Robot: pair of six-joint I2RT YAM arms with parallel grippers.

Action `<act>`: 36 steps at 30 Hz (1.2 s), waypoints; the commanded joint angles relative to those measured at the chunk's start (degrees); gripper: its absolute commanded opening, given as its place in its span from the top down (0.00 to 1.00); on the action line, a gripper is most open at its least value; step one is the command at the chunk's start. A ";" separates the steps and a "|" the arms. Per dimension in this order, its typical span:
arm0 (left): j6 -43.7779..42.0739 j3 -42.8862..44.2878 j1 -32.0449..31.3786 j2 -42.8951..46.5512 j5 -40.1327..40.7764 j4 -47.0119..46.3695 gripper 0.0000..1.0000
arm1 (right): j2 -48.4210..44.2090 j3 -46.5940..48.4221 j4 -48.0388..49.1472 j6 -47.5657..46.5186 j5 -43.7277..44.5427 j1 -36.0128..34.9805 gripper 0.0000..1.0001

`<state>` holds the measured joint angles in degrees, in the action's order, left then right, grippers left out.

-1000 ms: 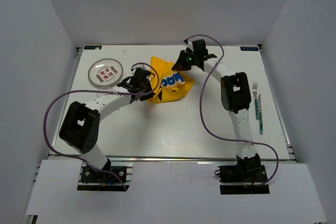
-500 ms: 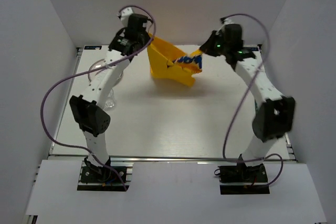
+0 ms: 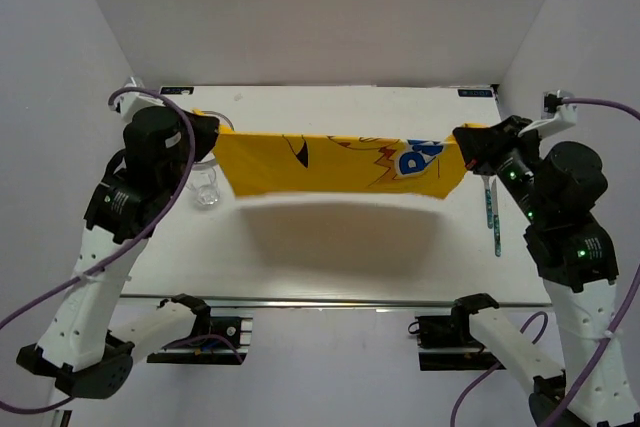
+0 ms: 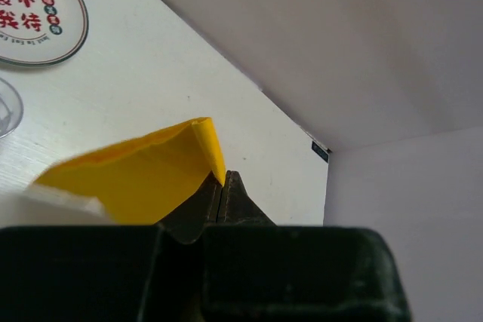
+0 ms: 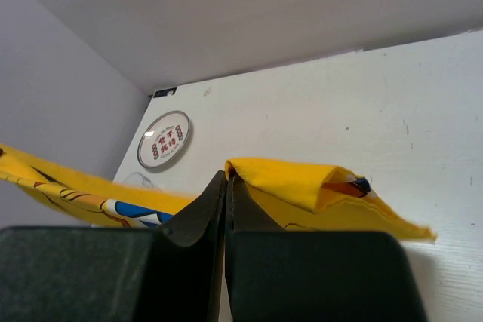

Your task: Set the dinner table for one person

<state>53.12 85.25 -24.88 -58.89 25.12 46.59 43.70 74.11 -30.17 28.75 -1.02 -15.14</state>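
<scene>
A yellow printed cloth mat [image 3: 335, 165] hangs stretched in the air above the white dinner table [image 3: 330, 237], casting a shadow on it. My left gripper [image 3: 208, 129] is shut on the mat's left corner [image 4: 198, 141]. My right gripper [image 3: 466, 141] is shut on the right corner [image 5: 302, 179]. In both wrist views the jaws are pressed together with yellow fabric pinched at the tips. A white plate with red characters [image 4: 34, 13] lies at the table's far left, also seen as the plate [image 5: 164, 139] from the right wrist. A clear glass [image 3: 206, 190] stands below the left gripper.
A fork and a teal-handled utensil [image 3: 492, 217] lie near the table's right edge, partly hidden by my right arm. Grey walls close in on three sides. Metal rails [image 3: 330, 302] run along the near edge.
Both arms have lifted and drawn apart, pulling the crumpled mat out into a wide band above the table. The right gripper closed on its corner.
</scene>
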 commanded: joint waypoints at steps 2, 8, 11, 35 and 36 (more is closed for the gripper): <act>2.33 2.45 1.15 -7.54 -3.57 -0.44 1.00 | 6.47 5.16 -4.28 -2.30 6.73 0.72 1.00; -0.74 17.80 2.46 -26.74 -12.80 -1.95 1.00 | 22.71 18.21 0.29 -5.54 5.68 1.33 1.00; -4.08 33.98 4.05 -37.65 -14.83 -0.72 1.00 | 34.67 28.78 -2.34 -6.52 3.93 2.56 1.00; 1.98 -38.11 7.48 -7.92 -20.21 -41.06 0.89 | 17.69 -24.99 23.75 -0.81 -12.25 8.28 0.60; 2.59 -43.89 7.48 -6.25 -20.29 -38.09 0.56 | 14.95 -28.37 24.28 0.41 -12.60 8.37 0.31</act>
<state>51.07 49.56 -17.06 -71.96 3.05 7.73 66.39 53.54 -13.26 26.22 -10.81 -7.03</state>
